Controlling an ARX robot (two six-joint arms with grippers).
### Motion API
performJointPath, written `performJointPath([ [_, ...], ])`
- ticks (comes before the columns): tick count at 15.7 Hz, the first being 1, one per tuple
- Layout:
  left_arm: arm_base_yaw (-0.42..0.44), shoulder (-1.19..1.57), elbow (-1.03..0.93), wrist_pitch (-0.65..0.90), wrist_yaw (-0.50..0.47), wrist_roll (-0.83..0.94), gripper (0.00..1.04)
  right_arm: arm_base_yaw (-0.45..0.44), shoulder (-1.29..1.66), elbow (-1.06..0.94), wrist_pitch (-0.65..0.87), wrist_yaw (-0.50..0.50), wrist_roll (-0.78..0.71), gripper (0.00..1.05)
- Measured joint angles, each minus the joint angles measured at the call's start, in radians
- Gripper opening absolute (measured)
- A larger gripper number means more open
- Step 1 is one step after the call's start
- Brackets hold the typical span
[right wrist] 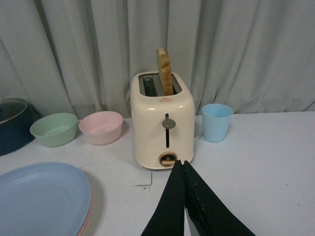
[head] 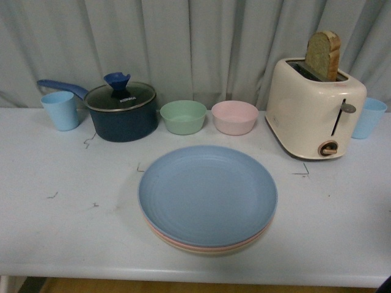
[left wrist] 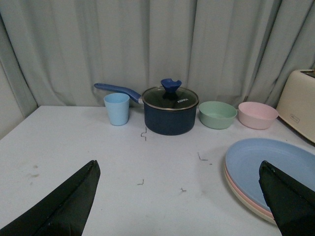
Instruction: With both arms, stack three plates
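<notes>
The three plates lie stacked in the middle of the table: the blue plate [head: 208,194] on top, the pink plate's rim [head: 174,242] under it, the beige plate's rim [head: 214,251] at the bottom. The stack also shows in the left wrist view [left wrist: 268,169] and the right wrist view [right wrist: 42,199]. My left gripper [left wrist: 179,184] is open and empty above the table, left of the stack. My right gripper [right wrist: 183,164] is shut and empty, in front of the toaster. Only a bit of my right arm shows in the front view.
A cream toaster [head: 314,110] with a bread slice stands at the back right, a blue cup [head: 369,118] beside it. A green bowl [head: 183,116], a pink bowl [head: 234,117], a dark blue lidded pot [head: 121,108] and another blue cup [head: 60,110] line the back.
</notes>
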Motion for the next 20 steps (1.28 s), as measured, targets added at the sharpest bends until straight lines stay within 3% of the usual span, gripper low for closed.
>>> performJointPath([
  [4, 0.000, 0.000, 0.000, 0.000, 0.000, 0.000, 0.98, -0.037, -0.183, -0.085, -0.120, -0.045, 0.000, 0.02],
  [6, 0.000, 0.000, 0.000, 0.000, -0.001, 0.000, 0.98, -0.121, -0.300, -0.116, -0.203, -0.116, 0.000, 0.02],
  [20, 0.000, 0.000, 0.000, 0.000, 0.000, 0.000, 0.98, -0.124, -0.917, -0.161, -0.748, -0.125, 0.000, 0.02],
])
